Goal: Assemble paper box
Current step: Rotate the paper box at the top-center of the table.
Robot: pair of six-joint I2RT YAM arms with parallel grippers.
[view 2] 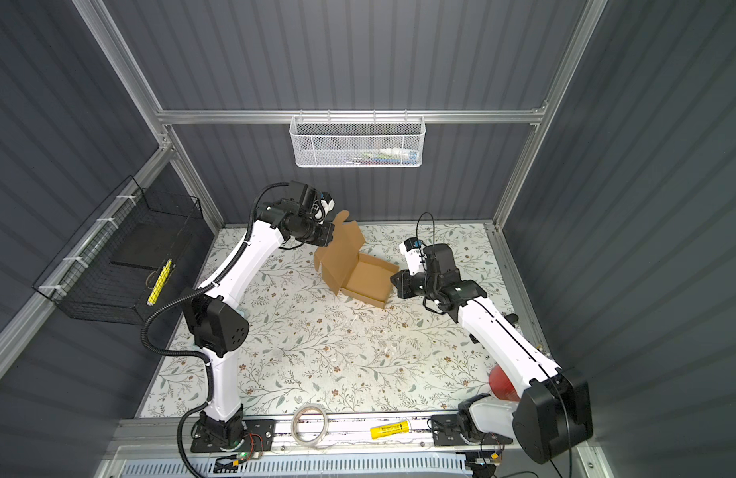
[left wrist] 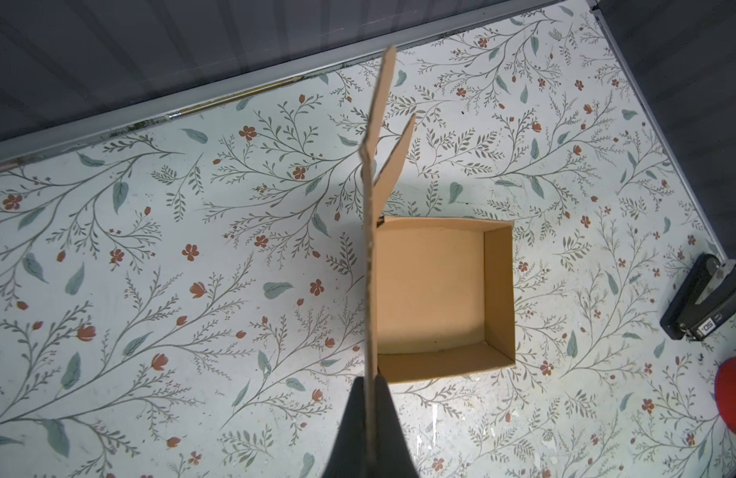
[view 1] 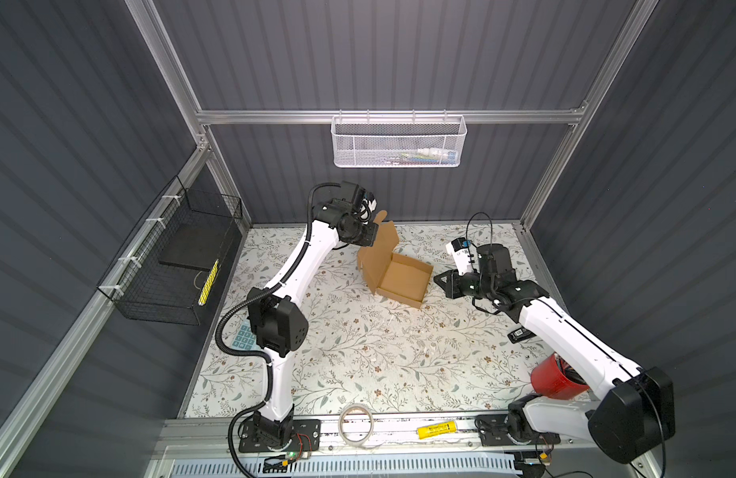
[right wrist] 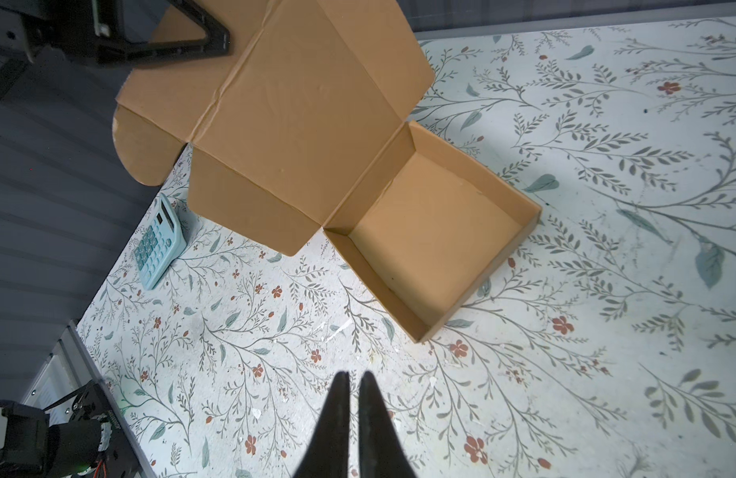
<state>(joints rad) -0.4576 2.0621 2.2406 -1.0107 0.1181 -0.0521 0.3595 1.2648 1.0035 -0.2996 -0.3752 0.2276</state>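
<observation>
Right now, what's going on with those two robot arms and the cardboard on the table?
Two robot arms are assembling a brown corrugated cardboard mailer box on the floral-patterned table. Its tray walls are already folded up, and the lid panel stands open, roughly upright. The left tool is shut on the lid's edge, holding it up. The right tool is shut and empty, beside the tray without touching it.
</observation>
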